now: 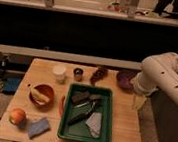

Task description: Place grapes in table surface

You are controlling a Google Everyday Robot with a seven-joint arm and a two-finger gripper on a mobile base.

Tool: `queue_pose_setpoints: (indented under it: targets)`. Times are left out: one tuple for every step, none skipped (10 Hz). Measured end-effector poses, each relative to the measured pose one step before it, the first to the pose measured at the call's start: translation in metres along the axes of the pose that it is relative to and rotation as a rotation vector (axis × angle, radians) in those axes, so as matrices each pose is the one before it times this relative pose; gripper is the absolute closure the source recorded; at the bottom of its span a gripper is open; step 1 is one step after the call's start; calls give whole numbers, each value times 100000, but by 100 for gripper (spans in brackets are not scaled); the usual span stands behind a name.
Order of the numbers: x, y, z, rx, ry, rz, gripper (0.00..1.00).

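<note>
The grapes, a small dark reddish-purple bunch, lie on the table surface at its far edge, between a small dark cup and a purple bowl. My white arm comes in from the right. My gripper hangs down over the table's right edge, to the right of and nearer than the grapes, apart from them. Nothing shows in it.
A green tray with dark utensils and a grey cloth fills the table's middle. A white cup, a brown bowl with a banana, an apple and a blue sponge sit on the left. A dark wall runs behind.
</note>
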Motion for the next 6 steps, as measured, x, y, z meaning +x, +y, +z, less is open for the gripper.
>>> queue_pose_setpoints:
  targets:
    - [18, 2, 0, 10, 32, 16, 20]
    - [12, 5, -2, -2, 9, 19, 20]
    - [4, 7, 17, -22, -20, 16, 20]
    - [9, 1, -5, 7, 16, 8, 20]
    - [6, -92, -34, 196, 73, -147, 20]
    - [-200, -497, -160, 1078, 514, -1363, 20]
